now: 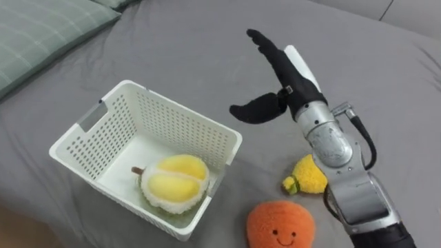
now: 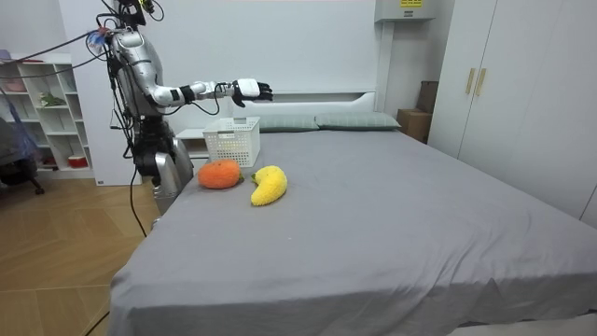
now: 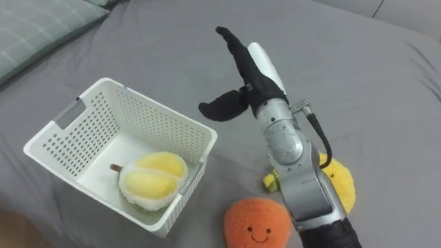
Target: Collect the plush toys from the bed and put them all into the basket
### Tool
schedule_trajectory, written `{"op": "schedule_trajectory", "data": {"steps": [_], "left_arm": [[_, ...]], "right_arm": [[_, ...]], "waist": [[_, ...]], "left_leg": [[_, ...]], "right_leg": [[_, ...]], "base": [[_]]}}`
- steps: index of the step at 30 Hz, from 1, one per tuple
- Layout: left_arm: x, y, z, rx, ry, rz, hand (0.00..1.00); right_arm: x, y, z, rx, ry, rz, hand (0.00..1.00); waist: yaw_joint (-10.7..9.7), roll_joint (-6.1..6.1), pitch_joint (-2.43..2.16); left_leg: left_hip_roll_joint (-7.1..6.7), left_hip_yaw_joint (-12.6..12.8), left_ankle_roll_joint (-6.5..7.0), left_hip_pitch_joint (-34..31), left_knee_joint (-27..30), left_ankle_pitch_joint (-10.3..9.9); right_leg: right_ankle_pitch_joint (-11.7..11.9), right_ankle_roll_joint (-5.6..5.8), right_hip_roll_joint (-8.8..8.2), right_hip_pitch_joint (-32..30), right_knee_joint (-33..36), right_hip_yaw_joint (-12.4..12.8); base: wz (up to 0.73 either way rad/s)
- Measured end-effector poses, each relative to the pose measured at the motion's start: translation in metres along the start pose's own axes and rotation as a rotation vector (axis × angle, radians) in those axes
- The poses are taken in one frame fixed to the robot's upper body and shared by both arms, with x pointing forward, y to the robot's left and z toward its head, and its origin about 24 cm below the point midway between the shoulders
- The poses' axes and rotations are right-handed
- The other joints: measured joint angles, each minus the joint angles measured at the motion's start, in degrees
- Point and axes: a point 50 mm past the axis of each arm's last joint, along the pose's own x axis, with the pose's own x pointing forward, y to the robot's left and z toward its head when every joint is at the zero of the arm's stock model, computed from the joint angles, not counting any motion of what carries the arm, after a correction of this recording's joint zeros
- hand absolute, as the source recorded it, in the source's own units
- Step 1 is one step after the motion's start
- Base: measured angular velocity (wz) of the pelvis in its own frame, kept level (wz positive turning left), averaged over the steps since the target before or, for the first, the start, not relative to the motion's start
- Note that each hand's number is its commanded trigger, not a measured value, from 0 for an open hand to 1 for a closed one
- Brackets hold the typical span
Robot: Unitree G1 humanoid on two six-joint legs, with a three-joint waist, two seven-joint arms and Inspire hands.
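The robot stands at the side of the bed and holds its right arm stretched forward over the grey sheet. The right hand (image 1: 279, 74) is in the air with the fingers straight and the thumb spread to the side. It is open and there is nothing in it.

To the left of the hand, and lower, stands a white basket (image 1: 180, 114) with many small holes in its walls. Inside it lies a durian toy (image 1: 176, 182), pale yellow in the middle with a greenish shell and a short brown stem. The hand is above the bed (image 1: 186, 41), beyond the right corner of the basket and not over its opening.

Two more toys lie on the sheet, under the forearm and nearer to the robot than the hand. The yellow toy (image 1: 306, 178) is partly hidden behind the arm. The orange toy (image 1: 279, 226) is round, with a small smiling face, and lies just beside the yellow one, near the right side of the basket. The hand touches neither of them.

A green striped pillow (image 1: 48, 31) lies at the far left.
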Motion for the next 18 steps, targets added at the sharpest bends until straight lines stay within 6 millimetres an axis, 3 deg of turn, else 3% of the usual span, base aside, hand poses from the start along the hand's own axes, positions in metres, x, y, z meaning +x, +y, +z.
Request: {"op": "schedule_trajectory", "data": {"steps": [5, 8, 14, 18], "left_arm": [[-0.001, 0.0, -0.005, -0.007, -0.007, 0.012, 0.0], [-0.001, 0.0, -0.007, -0.023, -0.001, 0.009, 0.0], [-0.001, 0.002, -0.008, -0.042, 0.001, 0.015, 0.0], [-0.002, 0.003, -0.014, -0.056, 0.01, 0.02, 0.0]], "right_arm": [[-0.012, -0.005, -0.024, -0.002, 0.082, -0.031, 0.0], [-0.014, -0.016, -0.035, 0.009, 0.126, -0.089, 0.0], [-0.016, -0.031, -0.042, 0.039, 0.132, -0.165, 0.0], [-0.02, -0.03, -0.046, 0.042, 0.15, -0.165, 0.0]], "waist": [[-2.84, 0.33, -0.15], [-3.35, 0.01, -0.26], [-4.9, -0.93, -0.3], [-5.88, -1.0, -0.27]], "left_leg": [[0.17, 0.75, -0.01, 0.92, -0.75, 0.0], [0.23, 1.38, 0.0, 1.03, -0.78, -0.01], [0.21, 1.43, 0.04, 1.34, -0.91, -0.04], [0.18, 1.46, 0.1, 1.46, -1.03, -0.07]], "right_leg": [[-0.01, 0.01, -0.07, 0.44, 0.08, 0.76], [0.0, 0.01, -0.03, 0.3, 0.16, 1.47], [0.0, 0.02, 0.08, 0.48, 0.15, 1.57], [0.03, 0.08, 0.07, 0.52, 0.15, 1.65]], "base": [[-0.09], [-0.1], [-0.01], [0.0]]}}
